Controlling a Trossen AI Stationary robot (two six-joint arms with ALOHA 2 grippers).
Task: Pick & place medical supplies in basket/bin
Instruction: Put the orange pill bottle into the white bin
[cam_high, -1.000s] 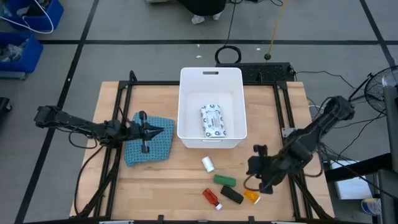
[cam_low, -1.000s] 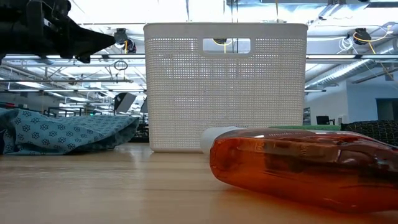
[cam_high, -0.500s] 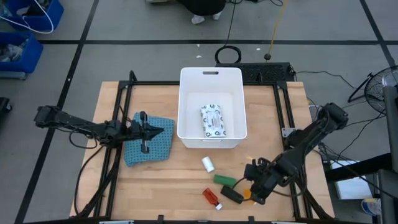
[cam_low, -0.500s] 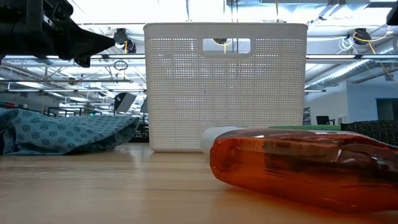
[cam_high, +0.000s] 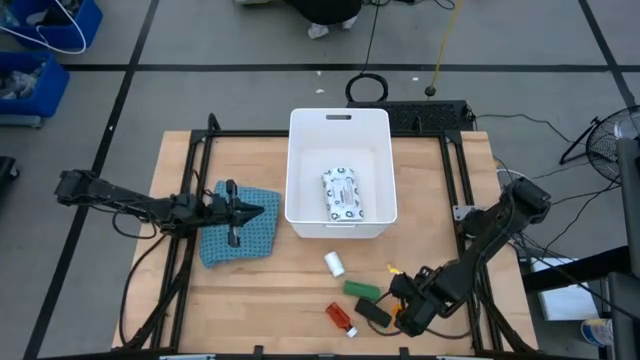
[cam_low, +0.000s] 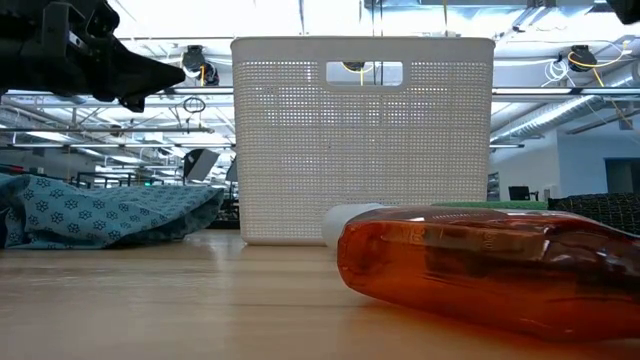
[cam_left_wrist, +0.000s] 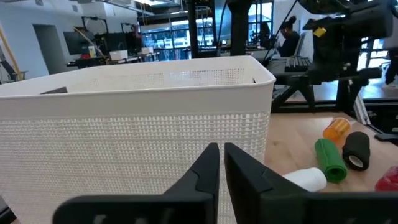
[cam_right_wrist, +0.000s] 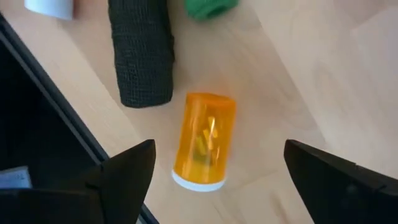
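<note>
One bin (cam_high: 338, 125), one packet (cam_high: 342, 193), three rolls, two bottles (cam_high: 340, 318)

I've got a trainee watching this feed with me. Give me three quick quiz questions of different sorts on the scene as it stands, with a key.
1. True or false: the white printed flat packet lies inside the large white rectangular plastic bin.
2. Which supply lies between the open fingers of the right pincer? A) red bottle B) orange bottle with a white cap C) white roll
3. Fill in: the left pincer, fingers together, hangs over the ______.

Key: 1 true; 2 B; 3 blue-teal cloth.
</note>
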